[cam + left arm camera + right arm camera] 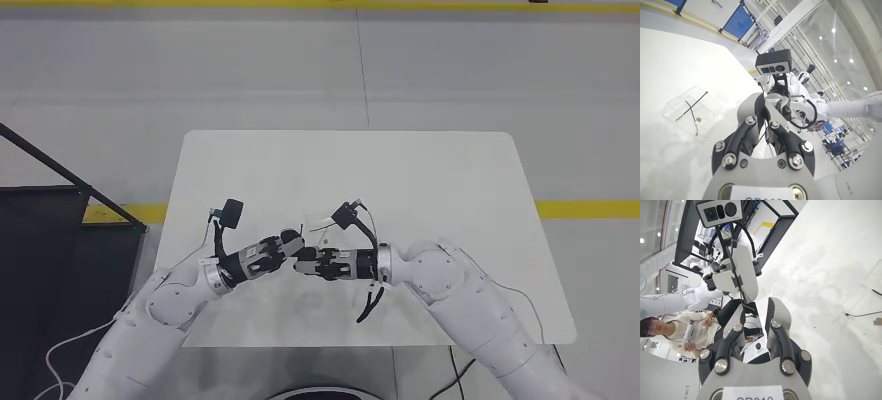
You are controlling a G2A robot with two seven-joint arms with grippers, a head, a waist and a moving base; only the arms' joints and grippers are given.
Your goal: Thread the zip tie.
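Observation:
My two grippers meet tip to tip above the near middle of the white table (pixel 420 180). The left gripper (pixel 292 244) (pixel 763 98) is shut on a thin black zip tie (pixel 770 148) that runs down between its pads. In the right wrist view the left gripper (pixel 738 275) faces me edge-on, and the zip tie's free end (pixel 748 307) sticks out towards my right gripper (pixel 757 306) (pixel 304 265). The right gripper's fingers stand apart, with the tie's end beside one fingertip (pixel 743 313) and not clamped.
A clear plastic box (pixel 677 102) (pixel 874 275) lies on the table just beyond the grippers, with spare black zip ties (pixel 694 103) (pixel 859 315) and a small brown scrap (pixel 698 119) in it. Bare table stretches to the far and right edges.

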